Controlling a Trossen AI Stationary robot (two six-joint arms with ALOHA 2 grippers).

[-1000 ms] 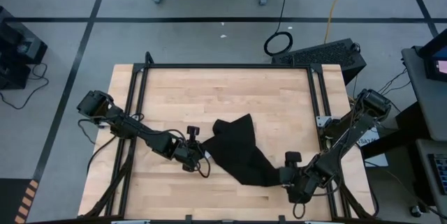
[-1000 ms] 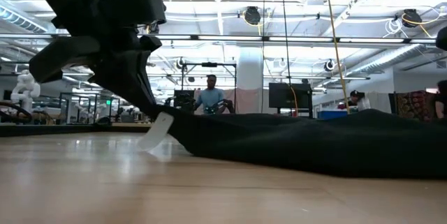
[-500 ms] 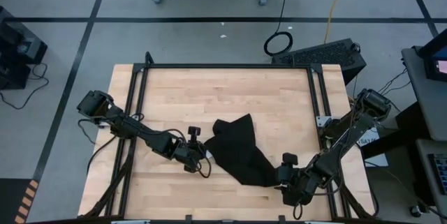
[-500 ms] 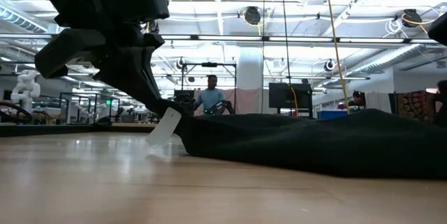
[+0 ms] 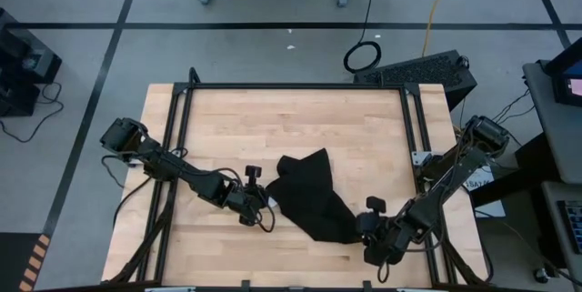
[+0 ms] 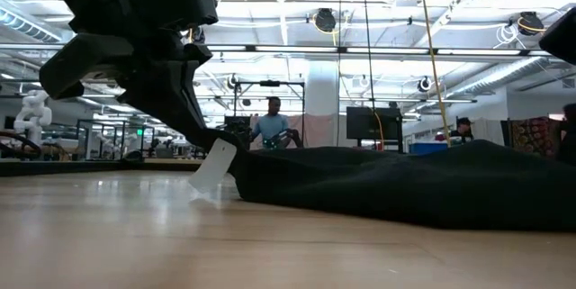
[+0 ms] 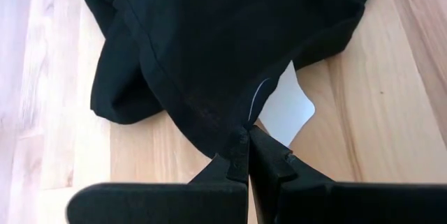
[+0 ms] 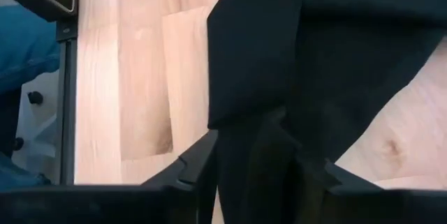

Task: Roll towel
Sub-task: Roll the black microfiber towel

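Observation:
The black towel [image 5: 309, 194] lies crumpled on the wooden table, slanting from the middle toward the near right. Its bulk rests on the wood [image 6: 405, 185], and a white tag [image 7: 286, 109] hangs at its left corner. My left gripper [image 5: 265, 199] is at that corner, shut on the cloth beside the tag. My right gripper [image 5: 366, 226] is at the towel's near-right end, its fingers part open. My left gripper pinches the towel's edge right beside the white tag [image 7: 241, 123] between its two fingertips. It comes slanting down from the table's left. That corner is raised a little off the wood [image 6: 216, 140], and the rest of the towel lies on the table. My right gripper is not closed on the towel's near-right end [image 8: 251, 123]. It comes slanting down from the near right. The cloth beyond the fingers lies on the table.
Black frame rails run along the table's left side [image 5: 173, 146] and right side [image 5: 420, 137]. Bare wood lies across the far half [image 5: 291, 115] and at the near left [image 5: 209, 246]. People stand far off in the room behind [image 6: 272, 122].
My right gripper has edged toward the table's left along the near edge and turned a little. It has come over the towel's near-right end. The towel's bulk has stayed where it was.

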